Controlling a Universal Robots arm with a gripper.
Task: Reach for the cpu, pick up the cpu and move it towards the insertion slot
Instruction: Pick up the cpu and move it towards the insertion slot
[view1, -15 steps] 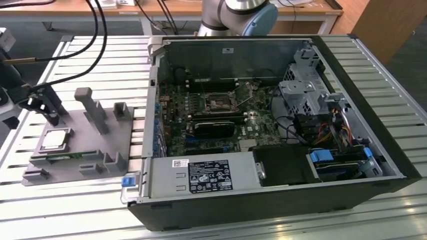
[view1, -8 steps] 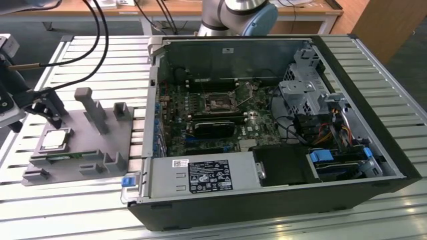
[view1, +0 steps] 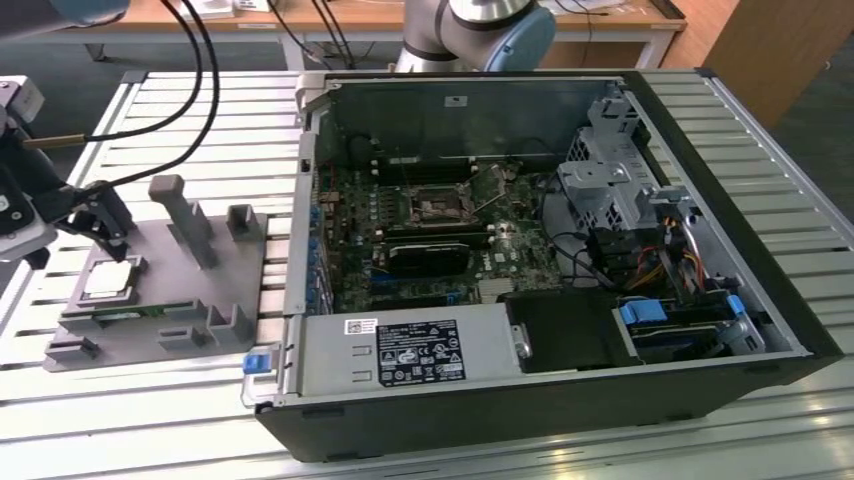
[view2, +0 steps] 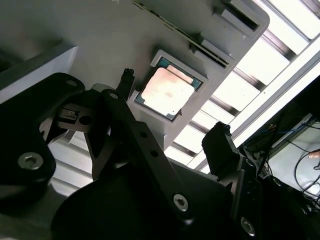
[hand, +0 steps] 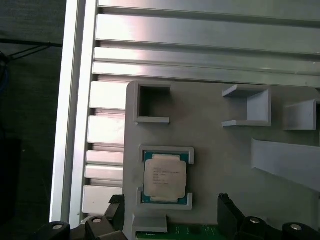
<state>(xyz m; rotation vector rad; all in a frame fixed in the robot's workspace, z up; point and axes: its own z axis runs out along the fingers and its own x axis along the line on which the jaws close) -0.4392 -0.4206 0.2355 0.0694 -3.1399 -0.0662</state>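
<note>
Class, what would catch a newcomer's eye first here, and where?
The open black computer case dominates the exterior view, its silvery square insertion slot mid-board. At that view's left, the small silvery square cpu lies in a grey plastic holder, the open black gripper hovering over it.

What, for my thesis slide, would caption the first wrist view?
Open hand hovers above the chip, seated in a square recess of the gray tray.

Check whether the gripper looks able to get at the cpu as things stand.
Probably yes. The cpu lies uncovered in its recess on the grey holder, and the gripper is open close by, spread wider than the cpu. Nothing seems to stand between them.
</note>
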